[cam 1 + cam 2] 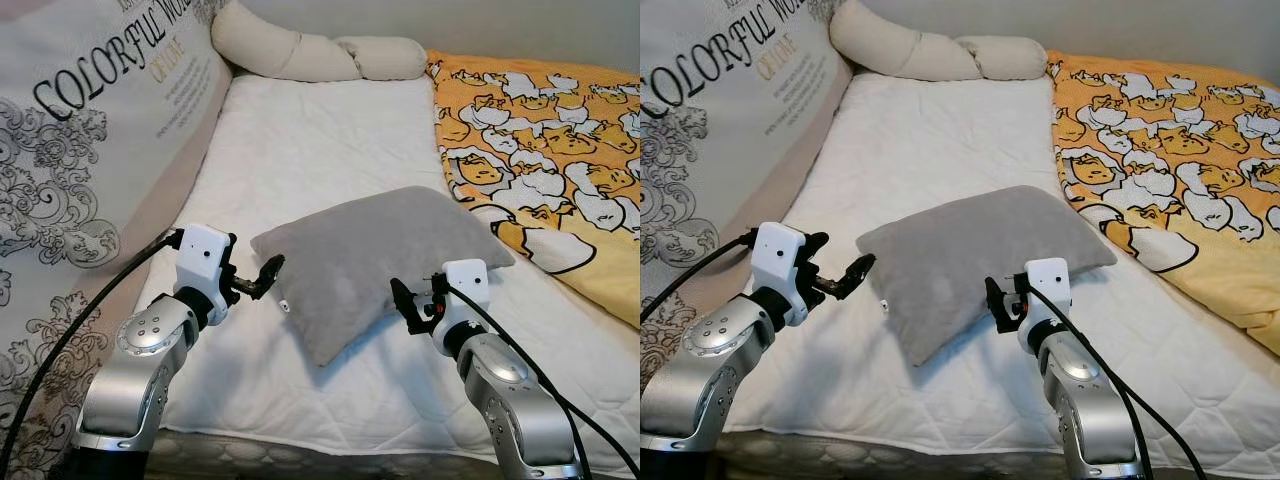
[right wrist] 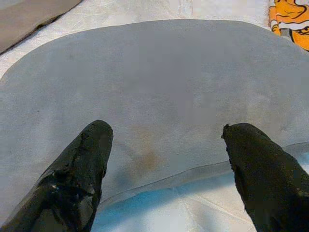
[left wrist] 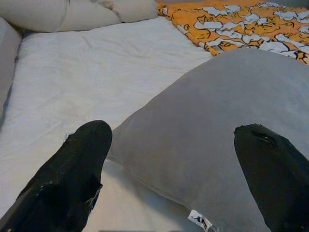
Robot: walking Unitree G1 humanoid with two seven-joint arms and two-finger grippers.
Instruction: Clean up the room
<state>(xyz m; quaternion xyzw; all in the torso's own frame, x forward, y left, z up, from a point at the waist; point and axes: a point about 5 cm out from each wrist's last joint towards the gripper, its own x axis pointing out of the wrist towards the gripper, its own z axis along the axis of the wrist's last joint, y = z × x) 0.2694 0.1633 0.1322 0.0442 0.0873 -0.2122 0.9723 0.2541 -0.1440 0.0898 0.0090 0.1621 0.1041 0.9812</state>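
**Left eye view: lining up on the pillow**

Grey pillow [image 1: 385, 262] lies flat mid-mattress [image 1: 300, 150], beside the orange blanket [image 1: 545, 130]. My left gripper [image 1: 255, 278] and right gripper [image 1: 412, 305] flank its near corners, fingers spread, nothing held. Looks like the approach step; next I'd close in and pinch both edges.

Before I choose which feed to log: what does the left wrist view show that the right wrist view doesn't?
Left wrist: the long cream bolster cushion at the bed's head and a small white tag on the pillow's seam. Right wrist: a faint brownish stain on the pillow's fabric. Both: the soft grey rectangular pillow on the white quilted mattress, the orange duck-print blanket, and open black fingers.
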